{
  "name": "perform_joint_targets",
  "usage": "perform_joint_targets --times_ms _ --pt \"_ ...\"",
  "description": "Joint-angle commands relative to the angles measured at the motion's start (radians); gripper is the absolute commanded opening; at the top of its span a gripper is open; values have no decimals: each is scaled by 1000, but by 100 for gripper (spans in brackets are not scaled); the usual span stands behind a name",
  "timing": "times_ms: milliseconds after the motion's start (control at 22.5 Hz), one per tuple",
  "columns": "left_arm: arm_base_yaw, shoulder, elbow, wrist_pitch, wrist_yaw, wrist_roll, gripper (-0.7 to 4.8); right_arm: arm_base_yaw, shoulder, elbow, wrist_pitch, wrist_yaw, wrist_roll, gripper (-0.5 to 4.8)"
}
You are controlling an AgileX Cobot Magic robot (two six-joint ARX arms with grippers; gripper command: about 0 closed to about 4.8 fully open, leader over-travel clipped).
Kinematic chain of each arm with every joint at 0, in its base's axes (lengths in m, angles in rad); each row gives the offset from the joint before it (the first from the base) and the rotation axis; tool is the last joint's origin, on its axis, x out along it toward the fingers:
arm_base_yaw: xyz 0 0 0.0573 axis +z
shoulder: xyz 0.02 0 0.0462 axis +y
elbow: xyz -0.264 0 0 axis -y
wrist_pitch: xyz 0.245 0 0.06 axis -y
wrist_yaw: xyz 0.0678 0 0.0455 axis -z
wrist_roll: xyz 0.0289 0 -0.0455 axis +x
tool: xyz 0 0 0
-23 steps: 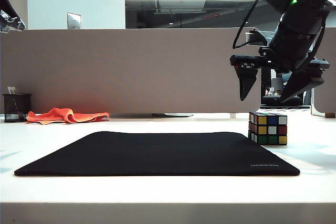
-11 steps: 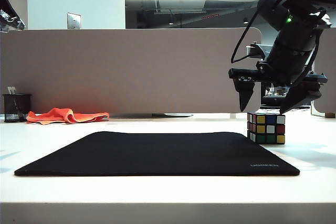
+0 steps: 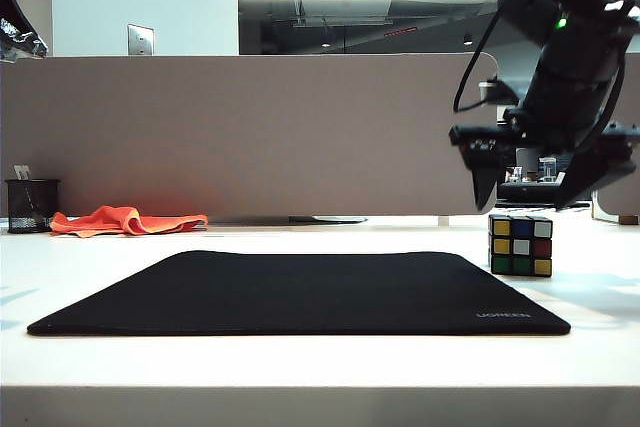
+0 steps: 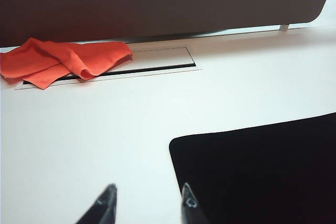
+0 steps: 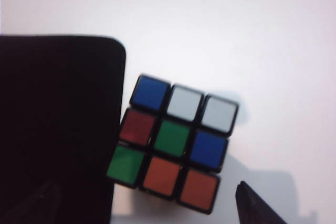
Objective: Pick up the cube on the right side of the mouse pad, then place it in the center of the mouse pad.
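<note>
The right gripper (image 3: 545, 192) hangs spread wide just above the cube (image 3: 521, 245), gripping nothing. The cube sits on the white table (image 3: 320, 362), just beside the right edge of the mouse pad (image 3: 300, 292). The left gripper (image 4: 147, 203) hovers parted and empty over the table by the pad's corner, an orange cloth (image 4: 60, 61) beyond it

The right claw (image 3: 535, 187) is cut off by the exterior view's right edge. In the right wrist view both dark fingertips show, and the cube (image 5: 176, 140) is slightly blurred. The left claw (image 4: 147, 203) shows only its tips.
</note>
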Motion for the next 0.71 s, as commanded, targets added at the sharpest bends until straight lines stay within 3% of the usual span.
perform_joint_targets --times_ms 44,444,578,711 --pt "1 -1 4 9 1 4 153 0 -29 5 25 10 -10 479" --pt "0 -1 4 -10 4 -7 153 -36 -44 4 27 23 67 479" --pt "0 -1 4 -10 5 -7 153 -69 -44 5 56 -47 182 479" --pt "0 -1 4 -10 5 -7 153 -75 -42 5 62 -96 214 479"
